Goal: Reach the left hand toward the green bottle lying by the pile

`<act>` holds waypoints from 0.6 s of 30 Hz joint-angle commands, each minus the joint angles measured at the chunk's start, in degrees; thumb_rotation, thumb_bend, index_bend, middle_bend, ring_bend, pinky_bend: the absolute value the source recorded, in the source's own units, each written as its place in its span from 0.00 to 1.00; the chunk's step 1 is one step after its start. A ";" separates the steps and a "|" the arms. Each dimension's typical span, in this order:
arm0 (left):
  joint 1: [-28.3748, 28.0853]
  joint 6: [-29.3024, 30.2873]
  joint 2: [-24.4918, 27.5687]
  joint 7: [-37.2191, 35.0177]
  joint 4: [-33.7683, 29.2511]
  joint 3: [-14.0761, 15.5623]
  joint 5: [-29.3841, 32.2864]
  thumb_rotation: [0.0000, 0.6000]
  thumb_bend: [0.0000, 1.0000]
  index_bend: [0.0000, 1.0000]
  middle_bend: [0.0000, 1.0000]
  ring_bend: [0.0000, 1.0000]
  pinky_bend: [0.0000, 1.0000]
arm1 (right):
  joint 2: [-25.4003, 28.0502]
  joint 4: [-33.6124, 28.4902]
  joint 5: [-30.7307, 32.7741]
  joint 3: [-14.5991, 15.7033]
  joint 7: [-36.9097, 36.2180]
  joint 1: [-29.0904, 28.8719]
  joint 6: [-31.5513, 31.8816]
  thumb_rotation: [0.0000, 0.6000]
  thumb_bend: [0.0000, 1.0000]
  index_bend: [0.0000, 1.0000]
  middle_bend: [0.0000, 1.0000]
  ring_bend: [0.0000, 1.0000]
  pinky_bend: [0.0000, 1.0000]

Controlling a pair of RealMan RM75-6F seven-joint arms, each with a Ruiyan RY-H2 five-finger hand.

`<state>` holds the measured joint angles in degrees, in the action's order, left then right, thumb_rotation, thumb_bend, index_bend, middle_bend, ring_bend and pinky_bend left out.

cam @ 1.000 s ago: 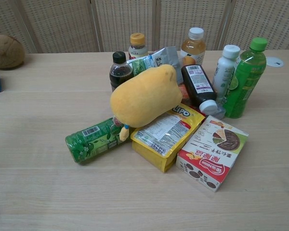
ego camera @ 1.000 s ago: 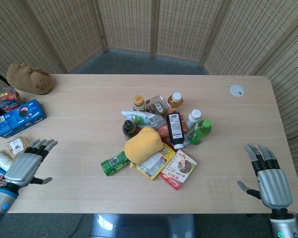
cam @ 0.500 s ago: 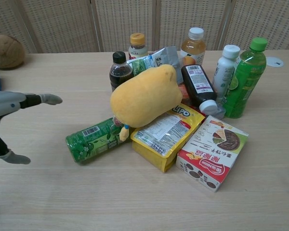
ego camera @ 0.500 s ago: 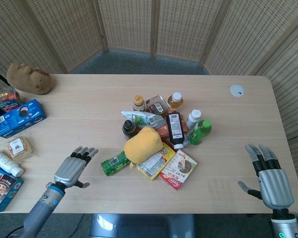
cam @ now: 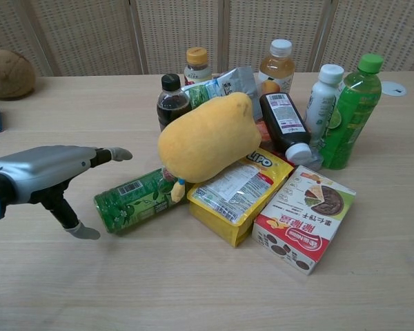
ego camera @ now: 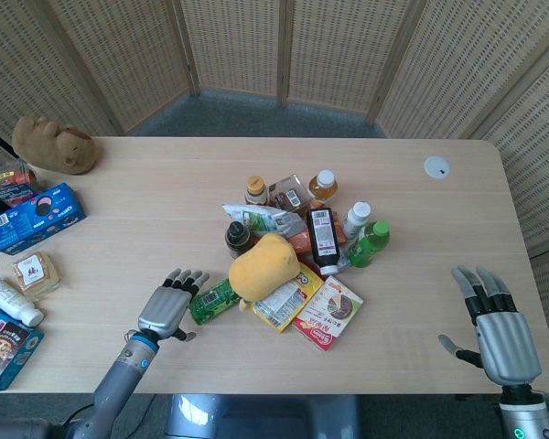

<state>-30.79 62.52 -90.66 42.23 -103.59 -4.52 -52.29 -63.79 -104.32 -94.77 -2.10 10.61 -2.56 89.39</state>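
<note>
The green bottle (ego camera: 214, 300) (cam: 132, 199) lies on its side at the pile's front left, its far end tucked under a yellow plush toy (ego camera: 263, 266) (cam: 205, 138). My left hand (ego camera: 169, 308) (cam: 48, 174) hovers just left of the bottle with fingers spread, holding nothing; the chest view shows a small gap between hand and bottle. My right hand (ego camera: 496, 329) hovers open at the table's front right, far from the pile, and shows only in the head view.
The pile holds several upright bottles, a black bottle (ego camera: 323, 238), a yellow snack bag (ego camera: 286, 297) and a red box (ego camera: 328, 312). Along the left edge lie a brown plush (ego camera: 53, 144), a blue box (ego camera: 35, 216) and small packets. A white disc (ego camera: 436, 166) sits back right.
My left hand has travelled rightward from the table's left edge to just beside the green bottle, entering the chest view. The right hand and the pile have not moved.
</note>
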 commanded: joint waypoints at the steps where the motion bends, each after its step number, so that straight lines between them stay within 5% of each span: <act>1: -1.04 0.33 -1.51 0.76 1.20 -0.27 1.36 1.00 0.00 0.00 0.00 0.00 0.00 | -0.01 0.06 -0.04 0.06 0.02 -0.05 -0.11 1.00 0.00 0.00 0.00 0.00 0.00; 18: -4.48 2.51 -10.65 2.36 11.75 -0.14 3.13 1.00 0.00 0.03 0.00 0.00 0.00 | 0.16 0.05 -0.14 0.19 -0.28 -0.10 -0.23 1.00 0.00 0.00 0.00 0.00 0.00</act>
<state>-35.03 64.54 -100.14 44.81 -93.19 -4.89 -48.41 -63.64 -104.26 -94.91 -1.89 10.34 -2.66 89.16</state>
